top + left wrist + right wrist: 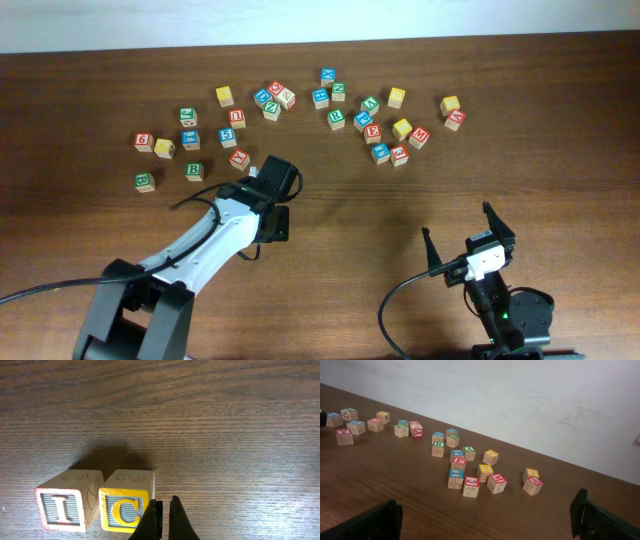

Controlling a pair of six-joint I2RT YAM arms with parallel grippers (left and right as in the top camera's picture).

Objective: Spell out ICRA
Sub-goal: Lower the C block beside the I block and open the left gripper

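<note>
Blocking C block [125, 505]: left hand [165, 521], narrow, probably empty; I block [66, 507] touching; right hand [457, 222] wide; loose blocks [337, 119] beyond.

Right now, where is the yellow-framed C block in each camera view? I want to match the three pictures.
Left wrist: the C block is at the bottom, left of centre, directly beside the I block on its left. The shut jaws of the left gripper are at its right edge.
Overhead: not visible; probably hidden under the left gripper.
Right wrist: not in it.
Shared landmark: the dark wooden table appears in all three.
</note>
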